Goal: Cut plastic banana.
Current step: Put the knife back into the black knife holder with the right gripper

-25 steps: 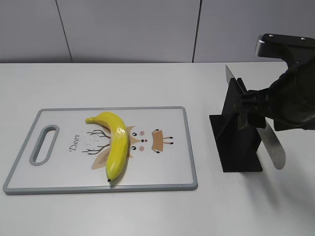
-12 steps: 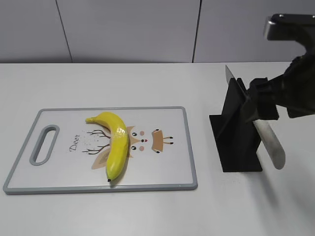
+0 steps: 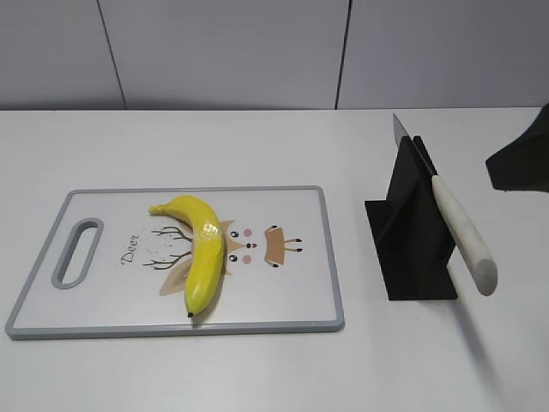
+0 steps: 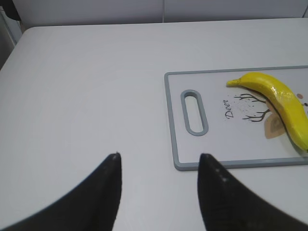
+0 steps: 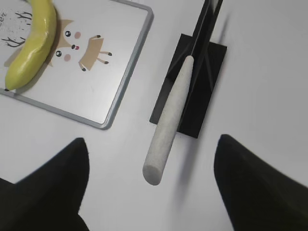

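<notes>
The plastic banana (image 3: 202,249) is glossy yellow and lies on the white cutting board (image 3: 292,283) with its dark tip toward the front edge. It also shows in the left wrist view (image 4: 284,101) and in the right wrist view (image 5: 33,38). A knife with a white handle (image 3: 463,232) rests tilted in a black holder (image 3: 412,253) to the right of the board. My right gripper (image 5: 151,138) is open and empty above the handle's end (image 5: 161,144), not touching it. My left gripper (image 4: 160,155) is open and empty over the table, left of the board's handle slot (image 4: 195,111).
The white table ends at a grey wall behind. In the exterior view only a dark part of the right arm (image 3: 523,159) shows at the right edge. The left arm is out of that view.
My right gripper, which was around the knife handle, has pulled back up and to the right. The knife stays in the holder. The banana and board have not moved.
</notes>
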Robot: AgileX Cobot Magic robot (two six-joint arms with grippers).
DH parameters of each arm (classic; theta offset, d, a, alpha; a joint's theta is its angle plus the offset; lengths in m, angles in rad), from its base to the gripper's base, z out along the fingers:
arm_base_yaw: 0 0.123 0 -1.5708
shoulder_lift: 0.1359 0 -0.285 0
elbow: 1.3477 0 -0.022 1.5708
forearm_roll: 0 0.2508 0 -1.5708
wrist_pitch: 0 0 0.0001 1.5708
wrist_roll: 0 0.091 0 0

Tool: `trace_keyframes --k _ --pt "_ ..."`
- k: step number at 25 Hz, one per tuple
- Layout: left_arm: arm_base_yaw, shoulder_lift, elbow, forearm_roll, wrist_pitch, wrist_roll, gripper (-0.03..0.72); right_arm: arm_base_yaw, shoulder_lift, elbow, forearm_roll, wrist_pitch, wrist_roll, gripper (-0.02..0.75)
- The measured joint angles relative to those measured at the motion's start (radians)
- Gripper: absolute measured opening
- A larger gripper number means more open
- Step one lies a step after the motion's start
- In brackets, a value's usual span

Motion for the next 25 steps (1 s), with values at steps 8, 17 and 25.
trace_keyframes --k 8,17,25 --pt "0.0 0.0 0.0 0.0 0.0 0.0 0.49 0.0 -0.194 0.119 0.05 0.004 -0.178 0.604" --pt "0.0 0.0 0.0 0.001 0.0 0.0 0.493 0.0 -0.526 0.338 0.086 0.023 -0.255 0.602" --pt "0.0 0.0 0.0 0.001 -0.001 0.0 0.492 0.0 -0.825 0.466 0.087 0.074 -0.258 0.594"
